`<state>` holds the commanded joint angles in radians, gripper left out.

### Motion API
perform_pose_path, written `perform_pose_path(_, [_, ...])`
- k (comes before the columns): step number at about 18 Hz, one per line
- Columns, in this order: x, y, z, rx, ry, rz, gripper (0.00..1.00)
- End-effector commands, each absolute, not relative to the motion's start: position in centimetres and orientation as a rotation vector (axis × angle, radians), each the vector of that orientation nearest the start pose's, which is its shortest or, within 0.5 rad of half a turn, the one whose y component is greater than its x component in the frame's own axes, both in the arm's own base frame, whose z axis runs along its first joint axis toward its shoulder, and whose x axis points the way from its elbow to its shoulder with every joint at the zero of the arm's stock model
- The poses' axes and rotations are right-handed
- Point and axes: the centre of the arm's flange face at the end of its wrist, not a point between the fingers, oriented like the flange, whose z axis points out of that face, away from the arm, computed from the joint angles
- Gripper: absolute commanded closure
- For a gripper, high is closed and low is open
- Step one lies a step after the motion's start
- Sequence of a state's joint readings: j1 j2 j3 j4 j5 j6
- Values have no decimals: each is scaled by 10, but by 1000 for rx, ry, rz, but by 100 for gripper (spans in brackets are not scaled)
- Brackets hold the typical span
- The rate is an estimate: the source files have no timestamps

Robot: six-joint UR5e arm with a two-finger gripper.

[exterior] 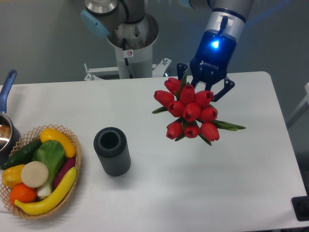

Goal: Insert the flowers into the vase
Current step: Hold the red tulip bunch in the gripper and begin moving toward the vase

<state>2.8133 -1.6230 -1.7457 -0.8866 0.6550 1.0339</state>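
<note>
1. Above the right half of the white table point(145, 203), the flowers point(191, 113) hung in the air, a tight bunch of red tulip buds with green leaves poking out to the right and lower left.
2. The buds faced the camera and hid the stems behind them, so the exact point of grip could not be seen.
3. The gripper point(203, 89) sat directly behind and above the bunch, its two dark fingers showing on either side of the topmost buds and closed in on the bunch, which they held off the table.
4. The gripper's blue body carried a lit blue light and sloped up and to the right into the grey wrist of the arm, which left the picture at the top edge.
5. The vase point(112, 151) stood on the table well to the left of the flowers and lower in the view, a dark grey ribbed cylinder with its round mouth open and empty, apart from both the bunch and the gripper.
6. Left of the vase, near the table's left edge, a wicker basket point(75, 166) held colourful vegetables.
7. A pot with a blue handle point(7, 84) showed partly at the left edge.
8. The arm's grey base column point(131, 43) rose behind the table's far edge.
</note>
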Motion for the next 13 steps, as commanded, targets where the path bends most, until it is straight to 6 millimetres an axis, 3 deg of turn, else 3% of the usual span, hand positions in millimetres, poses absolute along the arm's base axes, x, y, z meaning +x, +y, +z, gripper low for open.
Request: perform_pose_path(13, [-423, 371, 488, -2146, 22, 7, 65])
